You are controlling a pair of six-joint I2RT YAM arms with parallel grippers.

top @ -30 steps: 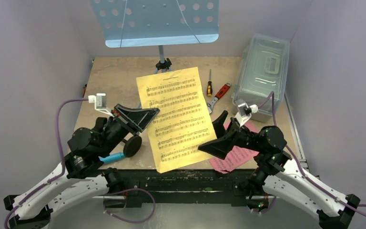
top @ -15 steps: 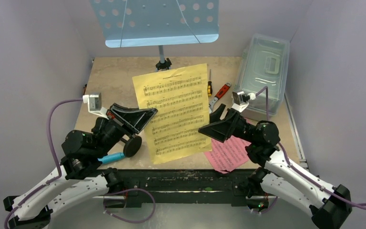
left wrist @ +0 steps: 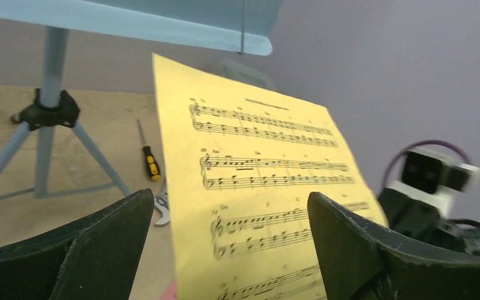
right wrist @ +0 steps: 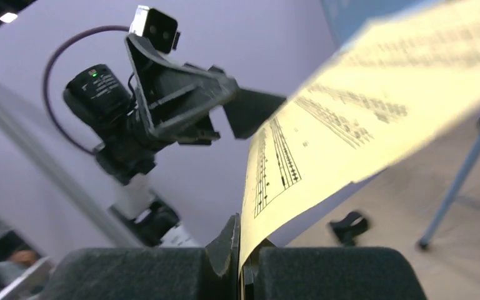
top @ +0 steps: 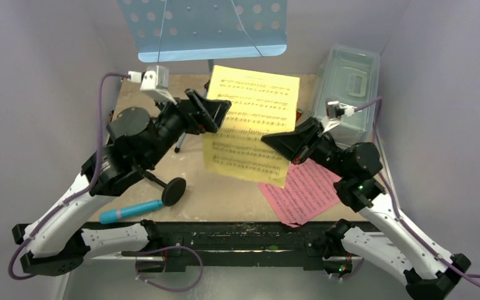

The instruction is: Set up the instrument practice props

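Note:
The yellow sheet-music page (top: 253, 119) hangs in the air just below the light blue perforated music stand (top: 206, 28). My right gripper (top: 274, 139) is shut on the page's right edge; the right wrist view shows the paper (right wrist: 375, 106) pinched between its jaws (right wrist: 244, 250). My left gripper (top: 215, 112) is open at the page's left edge, and the page (left wrist: 262, 187) stands between its spread fingers (left wrist: 231, 244). The pink page (top: 300, 190) lies flat at the front right. At the front left lie the cyan microphone (top: 131, 211) and the black round-base mic stand (top: 174, 189).
A clear lidded box (top: 347, 87) stands at the back right. A screwdriver (left wrist: 150, 162) and a wrench (left wrist: 161, 206) lie on the table behind the lifted page. The stand's pole and tripod legs (left wrist: 49, 69) rise at the back centre.
The yellow page went from hanging lower in my left gripper to hanging up near the stand. The right gripper shut on its right edge. The left gripper let go and opened.

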